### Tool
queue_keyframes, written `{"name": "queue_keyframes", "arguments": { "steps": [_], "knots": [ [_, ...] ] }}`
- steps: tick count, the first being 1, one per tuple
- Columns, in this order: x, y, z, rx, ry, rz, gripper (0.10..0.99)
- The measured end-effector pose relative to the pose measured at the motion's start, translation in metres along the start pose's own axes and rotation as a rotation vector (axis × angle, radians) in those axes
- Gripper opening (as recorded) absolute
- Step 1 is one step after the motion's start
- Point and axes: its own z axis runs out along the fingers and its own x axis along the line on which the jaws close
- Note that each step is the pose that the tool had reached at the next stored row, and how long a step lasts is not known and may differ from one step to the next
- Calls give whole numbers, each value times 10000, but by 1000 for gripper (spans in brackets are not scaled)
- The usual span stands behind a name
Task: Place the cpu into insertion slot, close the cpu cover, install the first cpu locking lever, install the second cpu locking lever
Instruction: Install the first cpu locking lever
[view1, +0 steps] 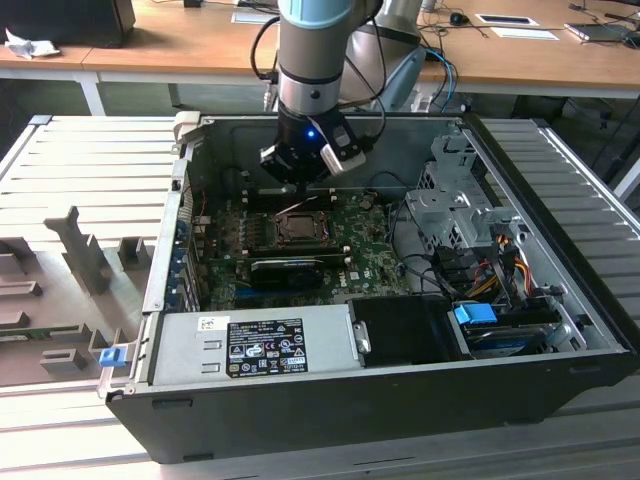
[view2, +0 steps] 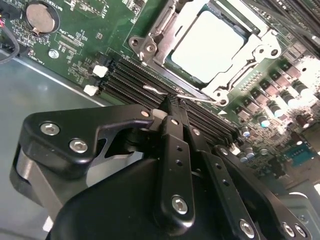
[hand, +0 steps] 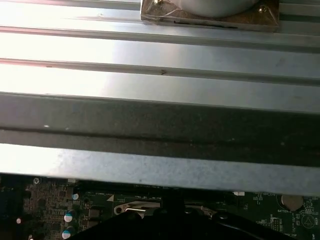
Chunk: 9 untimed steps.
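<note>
1. Exterior view, centre to right: an open computer case (view1: 150, 290) is seen lying on a ribbed grey surface (view1: 90, 160), with the green motherboard (view1: 370, 262) inside.
2. Centre: the end effector (view1: 297, 185) hangs just above the insertion slot (view1: 298, 228). In the second wrist view its fingers (view2: 172, 125) are drawn together, nothing between them, tips at a thin wire locking lever (view2: 165, 92) beside the socket.
3. Rightward in that view: the cpu (view2: 210, 42) is seated in the slot, and the cpu cover (view2: 150, 45) appears closed around it.
4. Handling is judged thus: the lever is a stiff, springy, thin, slippery wire, best pressed near its free hooked end. The chip is light but fragile and is best left untouched.
</note>
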Motion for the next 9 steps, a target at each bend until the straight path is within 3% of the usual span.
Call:
{"name": "queue_keyframes", "arguments": {
  "steps": [9],
  "knots": [
    [-107, -13, 72, 0, 1, -1, 106]
  ]
}}
